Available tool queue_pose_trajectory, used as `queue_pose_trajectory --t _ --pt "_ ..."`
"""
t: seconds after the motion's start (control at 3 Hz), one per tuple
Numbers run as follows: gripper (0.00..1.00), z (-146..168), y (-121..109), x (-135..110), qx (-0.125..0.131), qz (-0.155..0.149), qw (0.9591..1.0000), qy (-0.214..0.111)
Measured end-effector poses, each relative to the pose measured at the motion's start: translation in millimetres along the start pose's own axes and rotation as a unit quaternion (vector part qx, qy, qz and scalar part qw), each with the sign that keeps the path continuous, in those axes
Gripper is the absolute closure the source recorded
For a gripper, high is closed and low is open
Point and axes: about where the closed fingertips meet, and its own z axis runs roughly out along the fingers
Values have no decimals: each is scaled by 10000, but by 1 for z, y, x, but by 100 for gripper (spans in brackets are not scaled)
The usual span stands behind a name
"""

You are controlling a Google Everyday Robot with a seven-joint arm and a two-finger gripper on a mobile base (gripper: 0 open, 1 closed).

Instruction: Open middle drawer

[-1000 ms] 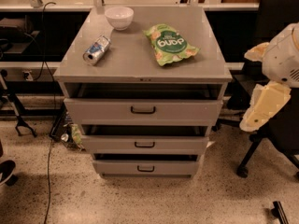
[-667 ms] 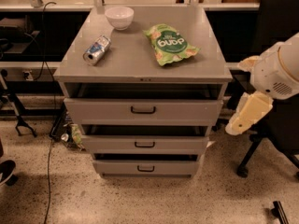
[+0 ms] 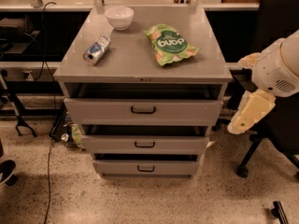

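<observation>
The grey cabinet (image 3: 140, 59) has three drawers stacked in front. The middle drawer (image 3: 112, 144) is a low grey front with a small black bar handle (image 3: 145, 144). A dark gap shows above its front. The taller top drawer (image 3: 103, 111) and the bottom drawer (image 3: 117, 168) show like gaps. My gripper (image 3: 247, 115) is the cream-coloured piece hanging under the white arm (image 3: 280, 69). It is in the air to the right of the cabinet, level with the top drawer, and touches nothing.
On the cabinet top lie a white bowl (image 3: 119, 17), a tipped can (image 3: 96, 50) and a green snack bag (image 3: 171, 44). A black office chair (image 3: 275, 125) stands right, behind the arm. Cables (image 3: 49, 148) and clutter sit on the floor at the left.
The arm and gripper have moved left and slightly down, closer to the cabinet's right side. The drawers and the things on top have not moved.
</observation>
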Motion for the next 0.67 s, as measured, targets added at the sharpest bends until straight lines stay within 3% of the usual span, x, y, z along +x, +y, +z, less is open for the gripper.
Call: queue_pose_trajectory --t 0.33,0.67 --pt "0 23 3 1 4 35 10000 -86" --pt "0 77 10 6 20 126 9995 -305"
